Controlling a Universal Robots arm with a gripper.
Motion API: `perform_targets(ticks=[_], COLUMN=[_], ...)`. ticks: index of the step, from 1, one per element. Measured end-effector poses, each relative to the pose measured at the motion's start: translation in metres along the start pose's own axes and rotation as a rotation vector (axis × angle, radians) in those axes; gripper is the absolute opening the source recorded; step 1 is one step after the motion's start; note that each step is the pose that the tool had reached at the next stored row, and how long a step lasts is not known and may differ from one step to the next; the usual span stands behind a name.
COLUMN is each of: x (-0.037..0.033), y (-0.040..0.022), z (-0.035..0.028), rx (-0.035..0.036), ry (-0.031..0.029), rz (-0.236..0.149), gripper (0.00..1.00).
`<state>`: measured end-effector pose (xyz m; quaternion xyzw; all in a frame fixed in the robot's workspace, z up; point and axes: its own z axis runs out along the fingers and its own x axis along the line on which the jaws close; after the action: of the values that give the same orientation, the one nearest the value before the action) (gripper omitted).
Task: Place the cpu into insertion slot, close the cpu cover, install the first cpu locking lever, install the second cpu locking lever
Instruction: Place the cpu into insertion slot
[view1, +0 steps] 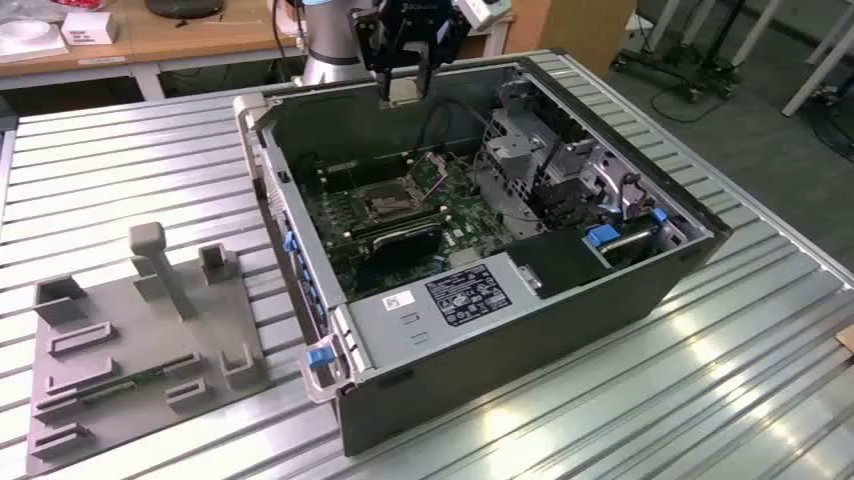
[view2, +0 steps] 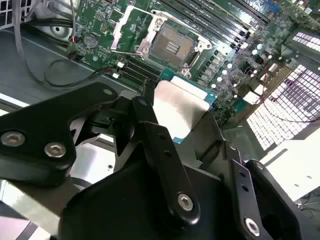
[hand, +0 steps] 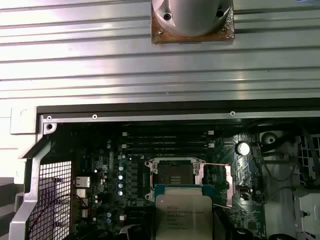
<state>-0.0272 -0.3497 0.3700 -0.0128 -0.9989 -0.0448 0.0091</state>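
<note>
Right now your claw (view1: 402, 86) is clamped on the cpu (view2: 181, 106), pinching it by opposite edges with the silvery top showing in both wrist views. It hangs high above the open computer case (view1: 534, 330), over the case's far wall in the exterior view. The case stands mid-table on the ribbed metal table (view1: 134, 170).

The insertion slot (view2: 173, 46) lies well below on the green motherboard (view1: 461, 215). It is bare, and the cpu cover (view1: 431, 170) is swung up on its hinge. In the first wrist view the chip's edges run roughly parallel to the socket's rim, but the chip sits short of it.

To place it well, I judge you should centre the chip over the slot while high, match its corner orientation, hold it level and descend straight. The socket's contacts would likely bend under sideways drag. Mind the raised cover and the loose cables (view2: 50, 75) beside the board.
</note>
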Motion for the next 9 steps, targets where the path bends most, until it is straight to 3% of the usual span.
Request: perform_targets(ticks=[9], x=[0.0000], y=[0.0000], z=[0.0000], rx=[0.0000], ry=[0.0000], rz=[0.000], gripper=[0.54])
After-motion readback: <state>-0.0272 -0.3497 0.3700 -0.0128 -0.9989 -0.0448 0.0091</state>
